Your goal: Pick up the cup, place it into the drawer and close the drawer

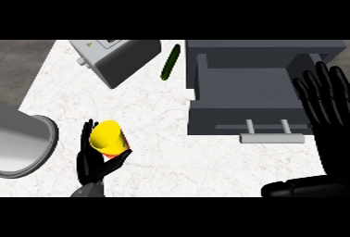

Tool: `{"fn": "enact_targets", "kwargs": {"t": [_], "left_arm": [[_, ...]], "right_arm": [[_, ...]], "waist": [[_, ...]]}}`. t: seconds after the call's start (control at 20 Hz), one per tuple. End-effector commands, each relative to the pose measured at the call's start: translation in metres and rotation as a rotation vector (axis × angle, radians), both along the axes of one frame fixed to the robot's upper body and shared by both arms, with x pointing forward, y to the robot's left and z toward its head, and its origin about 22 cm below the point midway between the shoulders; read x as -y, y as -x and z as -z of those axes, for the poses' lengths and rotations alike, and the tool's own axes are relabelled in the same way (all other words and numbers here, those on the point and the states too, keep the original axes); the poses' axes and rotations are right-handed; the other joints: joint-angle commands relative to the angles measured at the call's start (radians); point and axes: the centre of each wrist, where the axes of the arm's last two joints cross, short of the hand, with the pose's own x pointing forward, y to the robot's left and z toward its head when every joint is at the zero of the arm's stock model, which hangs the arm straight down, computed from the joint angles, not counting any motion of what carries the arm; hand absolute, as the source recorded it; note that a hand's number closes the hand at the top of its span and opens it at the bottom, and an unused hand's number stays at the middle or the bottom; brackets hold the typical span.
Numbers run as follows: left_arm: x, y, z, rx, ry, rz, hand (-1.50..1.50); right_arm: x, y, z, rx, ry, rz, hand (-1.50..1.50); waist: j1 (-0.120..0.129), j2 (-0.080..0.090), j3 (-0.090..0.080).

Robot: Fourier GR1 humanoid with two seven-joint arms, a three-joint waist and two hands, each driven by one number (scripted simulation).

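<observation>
Seemingly tilted, yellow cup (109,137) mouth toward upper left, left hand (96,162) beside it

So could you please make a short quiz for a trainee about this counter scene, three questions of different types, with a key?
1. True or false: the drawer is open.
2. Which robot hand holds the yellow cup? A) left robot hand B) right robot hand C) neither
3. Fill in: the thin green vegetable lies between the grey appliance and the ____.

Key
1. True; its inside shows and the handle points toward the robot.
2. C; the left robot hand's fingers are straight beside the cup, while the right robot hand is open beside the drawer.
3. drawer
</observation>
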Motion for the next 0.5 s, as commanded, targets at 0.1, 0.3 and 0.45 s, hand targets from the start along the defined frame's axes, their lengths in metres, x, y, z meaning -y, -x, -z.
{"fn": "enact_targets", "kwargs": {"t": [0.1,0.3,0.45], "left_arm": [[0.007,0.0,0.011,0.068,0.053,0.061,1.5],[0.015,-0.003,0.005,0.138,-0.03,0.012,1.5],[-0.009,-0.021,-0.012,0.135,-0.033,0.089,1.5]], "right_arm": [[0.021,0.004,0.013,-0.017,0.0,-0.005,-1.5],[-0.002,0.007,0.004,0.002,0.017,0.009,-1.5],[0.003,-0.006,-0.002,0.002,0.003,0.005,-1.5]], "waist": [[-0.003,0.001,0.0],[0.0,-0.001,0.0],[0.002,-0.001,0.0]]}}
